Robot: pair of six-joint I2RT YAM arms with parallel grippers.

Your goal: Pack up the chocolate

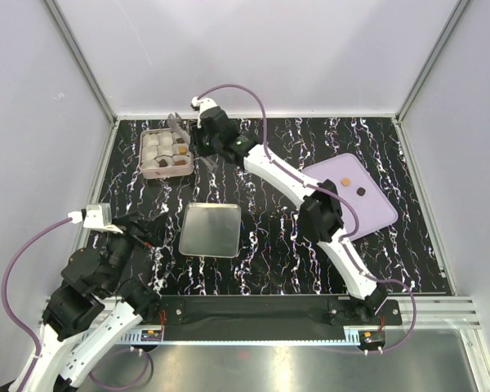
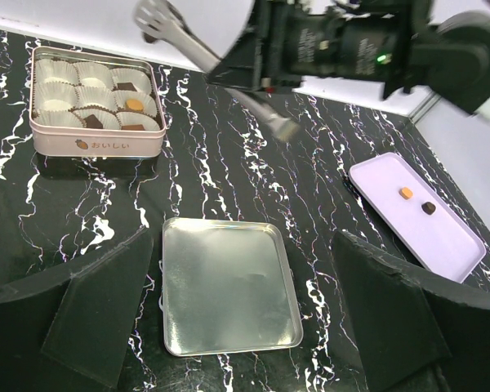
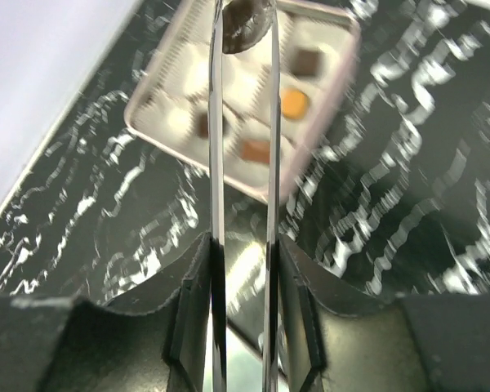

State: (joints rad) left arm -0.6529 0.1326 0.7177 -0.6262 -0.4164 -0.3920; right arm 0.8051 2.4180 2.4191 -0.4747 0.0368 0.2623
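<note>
Bright light; right-wrist view seemingly motion-blurred

- The left gripper (image 2: 243,269) is spread wide, its dark fingers (image 2: 98,318) low at either side of the view.
- Between them a silver lid (image 2: 229,286) lies flat on the black marbled table (image 2: 229,175).
- Far left, a pink tin (image 2: 94,145) of white paper cups (image 2: 53,75) holds four chocolates (image 2: 135,104).
- At right, a lilac tray (image 2: 449,245) carries two more, one orange and one dark, close together.
- Up top, the right gripper (image 2: 245,69) clamps metal tongs (image 2: 180,39), with their tips near the tin's far right corner.
</note>
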